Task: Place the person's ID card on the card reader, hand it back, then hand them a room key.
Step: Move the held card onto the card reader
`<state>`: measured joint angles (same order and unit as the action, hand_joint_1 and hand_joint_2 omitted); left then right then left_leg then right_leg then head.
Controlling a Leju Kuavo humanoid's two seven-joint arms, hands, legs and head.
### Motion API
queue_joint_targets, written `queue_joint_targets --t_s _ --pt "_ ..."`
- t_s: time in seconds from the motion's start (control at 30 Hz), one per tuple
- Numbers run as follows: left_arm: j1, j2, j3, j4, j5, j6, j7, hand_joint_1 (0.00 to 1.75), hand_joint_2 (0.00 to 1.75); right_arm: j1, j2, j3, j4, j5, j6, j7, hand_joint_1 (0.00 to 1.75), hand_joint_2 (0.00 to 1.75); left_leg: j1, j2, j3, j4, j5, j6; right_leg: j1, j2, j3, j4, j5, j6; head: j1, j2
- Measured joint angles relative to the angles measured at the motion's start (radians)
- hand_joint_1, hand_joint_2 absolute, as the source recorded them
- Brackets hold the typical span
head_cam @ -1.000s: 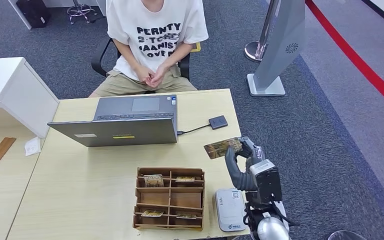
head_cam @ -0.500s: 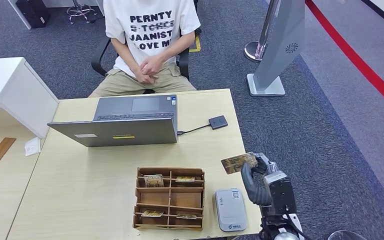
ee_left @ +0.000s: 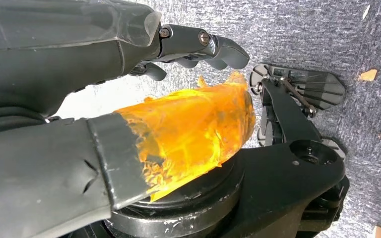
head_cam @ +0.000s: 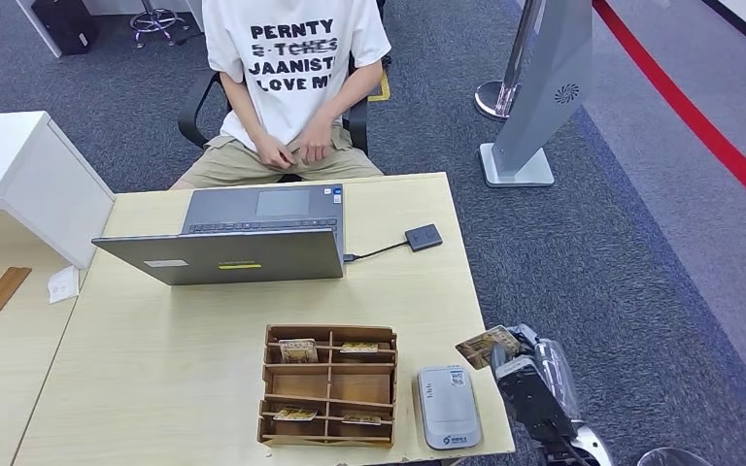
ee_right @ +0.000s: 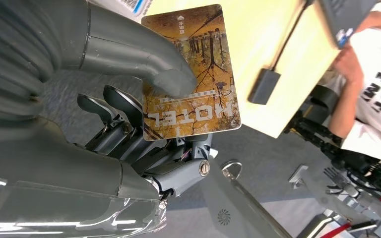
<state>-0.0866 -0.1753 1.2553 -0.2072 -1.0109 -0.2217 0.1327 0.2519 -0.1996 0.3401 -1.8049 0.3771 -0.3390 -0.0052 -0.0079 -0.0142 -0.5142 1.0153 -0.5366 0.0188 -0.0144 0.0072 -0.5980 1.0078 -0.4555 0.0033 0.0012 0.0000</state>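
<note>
My right hand (head_cam: 527, 372) pinches a yellow-brown card (head_cam: 487, 346) just off the table's near right corner, beside a white card reader (head_cam: 448, 406). In the right wrist view the card (ee_right: 193, 74) reads "HOTEL" and is held between the thumb (ee_right: 144, 62) and the fingers behind it. A wooden rack (head_cam: 328, 385) left of the reader holds several similar cards. The person (head_cam: 291, 87) sits across the table with both hands in their lap. My left hand (ee_left: 129, 124) hangs above the carpet and holds nothing; its thumb is wrapped in orange tape and stands apart from the fingers.
An open laptop (head_cam: 243, 238) stands at the far side of the table (head_cam: 155, 340), with a small dark square device (head_cam: 423, 237) cabled to it. A white cabinet (head_cam: 29, 184) lies to the left. A grey kiosk stand (head_cam: 534, 97) rises on the carpet to the right.
My right hand has drawn the card back toward me and to the right, from above the table's right side to its near corner. The person has moved their hands slightly apart.
</note>
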Motion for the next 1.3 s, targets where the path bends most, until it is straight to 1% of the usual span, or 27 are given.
queue_joint_targets --t_s 0.17,0.6,1.03,1.3 --pt "0.0 -0.001 0.002 0.0 -0.002 -0.003 0.0 0.0 0.0 0.0 -0.035 0.006 0.012 0.024 0.032 0.043 1.75 1.75 0.0 0.0 0.0 0.0 0.0 0.0 0.0 0.0 0.0 0.0 0.0 0.0 0.0 0.0" --pt "-0.001 -0.002 0.01 0.0 -0.006 -0.003 0.0 0.0 0.0 -0.021 -0.082 0.084 0.046 -0.014 0.098 0.046 1.75 1.75 0.0 0.0 0.0 0.0 0.0 0.0 0.0 0.0 0.0 0.0 0.0 0.0 0.0 0.0" --pt "-0.001 -0.002 0.011 0.0 -0.006 -0.003 0.0 0.0 0.0 -0.037 -0.106 0.125 0.062 -0.042 0.105 0.044 1.75 1.75 0.0 0.0 0.0 0.0 0.0 0.0 0.0 0.0 0.0 0.0 0.0 0.0 0.0 0.0" --pt "-0.001 -0.002 0.011 0.0 -0.01 -0.003 0.0 0.0 0.0 -0.045 -0.136 0.155 0.081 -0.031 0.114 0.083 1.75 1.75 0.0 0.0 0.0 0.0 0.0 0.0 0.0 0.0 0.0 0.0 0.0 0.0 0.0 0.0"
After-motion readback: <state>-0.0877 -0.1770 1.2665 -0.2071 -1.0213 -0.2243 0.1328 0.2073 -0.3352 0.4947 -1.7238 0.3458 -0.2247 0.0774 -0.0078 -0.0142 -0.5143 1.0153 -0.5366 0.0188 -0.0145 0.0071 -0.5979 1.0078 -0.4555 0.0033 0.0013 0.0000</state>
